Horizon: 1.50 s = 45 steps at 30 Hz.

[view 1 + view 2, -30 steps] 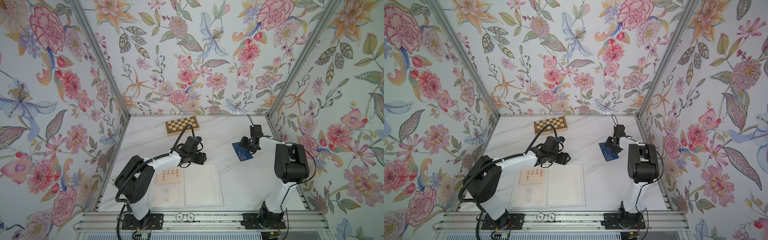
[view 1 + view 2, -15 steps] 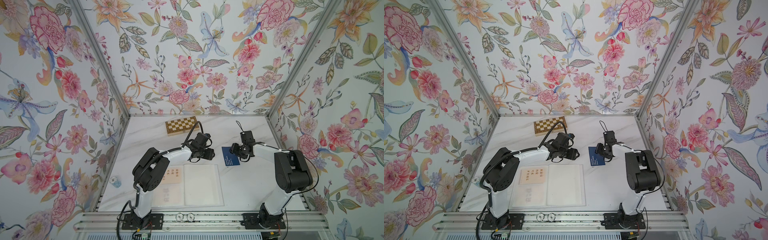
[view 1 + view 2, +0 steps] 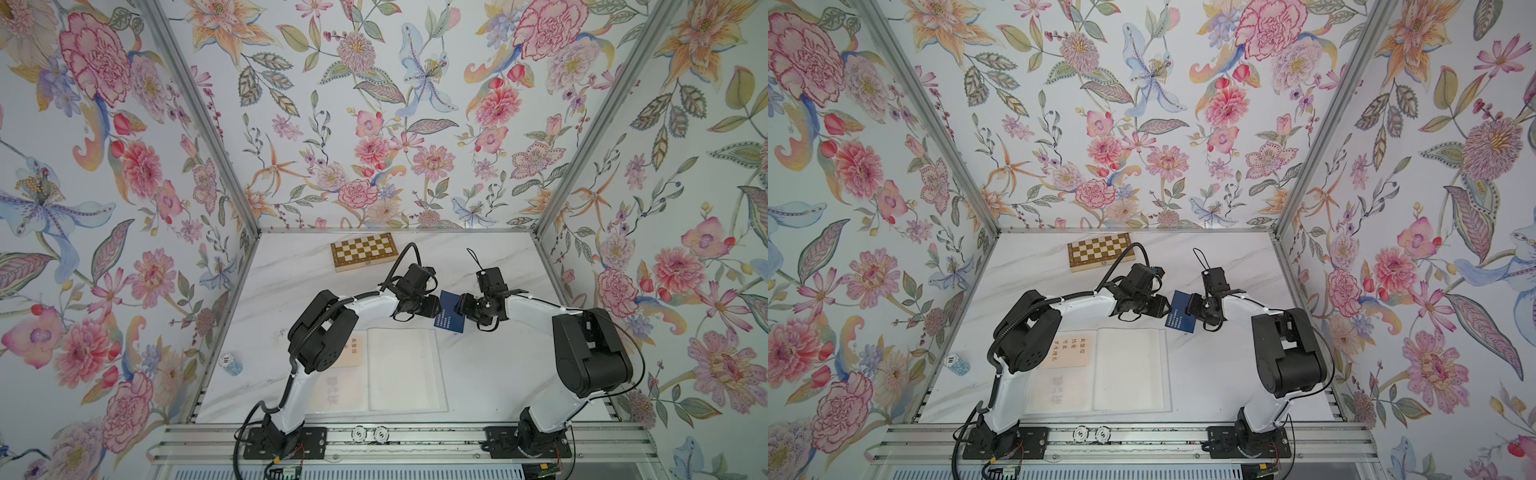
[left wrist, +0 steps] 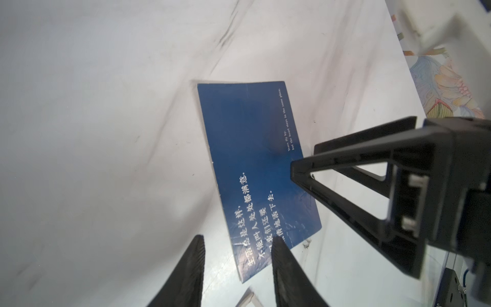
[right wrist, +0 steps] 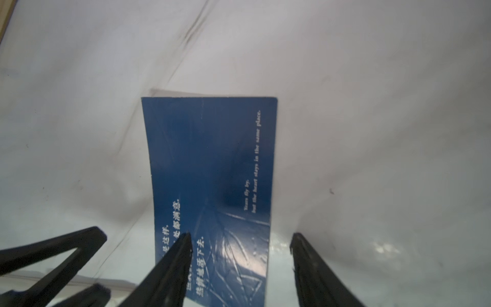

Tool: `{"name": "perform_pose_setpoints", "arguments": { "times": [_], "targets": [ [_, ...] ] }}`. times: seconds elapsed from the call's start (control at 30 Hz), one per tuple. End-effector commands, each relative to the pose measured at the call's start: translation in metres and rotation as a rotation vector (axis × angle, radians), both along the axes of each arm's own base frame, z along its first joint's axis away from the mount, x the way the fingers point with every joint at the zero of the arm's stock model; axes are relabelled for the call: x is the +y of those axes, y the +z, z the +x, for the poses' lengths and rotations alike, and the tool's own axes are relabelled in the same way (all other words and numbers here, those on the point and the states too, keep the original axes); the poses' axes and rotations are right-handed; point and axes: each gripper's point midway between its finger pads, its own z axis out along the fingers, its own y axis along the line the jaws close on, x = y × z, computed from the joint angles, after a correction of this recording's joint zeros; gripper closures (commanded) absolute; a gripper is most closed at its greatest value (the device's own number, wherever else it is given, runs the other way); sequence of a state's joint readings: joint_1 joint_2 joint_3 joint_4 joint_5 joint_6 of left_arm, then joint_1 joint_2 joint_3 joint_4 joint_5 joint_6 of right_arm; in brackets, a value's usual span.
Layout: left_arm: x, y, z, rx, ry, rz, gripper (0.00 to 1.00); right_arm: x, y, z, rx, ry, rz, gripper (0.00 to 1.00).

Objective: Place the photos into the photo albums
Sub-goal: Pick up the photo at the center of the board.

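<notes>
Within the last second both arms have swung to the middle of the frame. The navy card (image 3: 451, 311) has come in from the right with the right pincer (image 5: 240, 236) and now sits just above the upper right corner of the photo album (image 3: 403, 365). The album lies open on the surface. The left pincer (image 4: 236, 244) has left the album's upper edge, and its jaws are narrowing around the card's near corner with a gap still showing. The right pincer's jaws stand well apart, one fingertip on the card. This looks like a handover before sleeving.

The two pincers crowd each other. The left elbow overhangs the left page, where a cream card (image 3: 1069, 349) already sits. The chessboard box (image 3: 363, 257) lies clear above.
</notes>
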State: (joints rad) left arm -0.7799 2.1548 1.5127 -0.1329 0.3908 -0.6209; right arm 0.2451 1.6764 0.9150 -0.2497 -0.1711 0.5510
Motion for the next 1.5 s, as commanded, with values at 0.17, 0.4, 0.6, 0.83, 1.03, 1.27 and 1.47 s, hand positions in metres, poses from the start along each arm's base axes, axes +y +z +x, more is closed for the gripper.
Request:
{"name": "perform_pose_setpoints", "arguments": {
  "times": [0.17,0.4,0.6,0.83,1.03,1.27,1.47],
  "targets": [
    [-0.027,-0.002,0.004,0.001,-0.043,-0.037,0.62,-0.007,0.005,-0.024,0.018,-0.002,-0.015,0.39],
    [-0.041,0.002,0.017,-0.024,-0.054,-0.051,0.62,-0.005,0.002,-0.042,0.024,-0.002,0.001,0.39],
    [-0.043,-0.013,0.026,-0.022,-0.049,-0.009,0.62,0.0,0.001,-0.051,0.024,-0.002,0.04,0.4],
    [-0.043,-0.026,0.037,-0.031,-0.045,0.014,0.62,0.001,0.002,-0.054,0.017,-0.003,0.052,0.4],
    [-0.033,-0.038,0.038,-0.023,-0.027,0.035,0.62,0.004,-0.001,-0.056,0.021,-0.006,0.078,0.4],
    [-0.021,-0.05,0.032,0.015,0.007,0.034,0.62,0.012,-0.009,-0.054,0.037,0.001,0.121,0.4],
    [-0.015,-0.056,0.026,0.032,0.015,0.036,0.62,0.019,-0.02,-0.045,0.049,-0.012,0.173,0.41]
  ]
}}
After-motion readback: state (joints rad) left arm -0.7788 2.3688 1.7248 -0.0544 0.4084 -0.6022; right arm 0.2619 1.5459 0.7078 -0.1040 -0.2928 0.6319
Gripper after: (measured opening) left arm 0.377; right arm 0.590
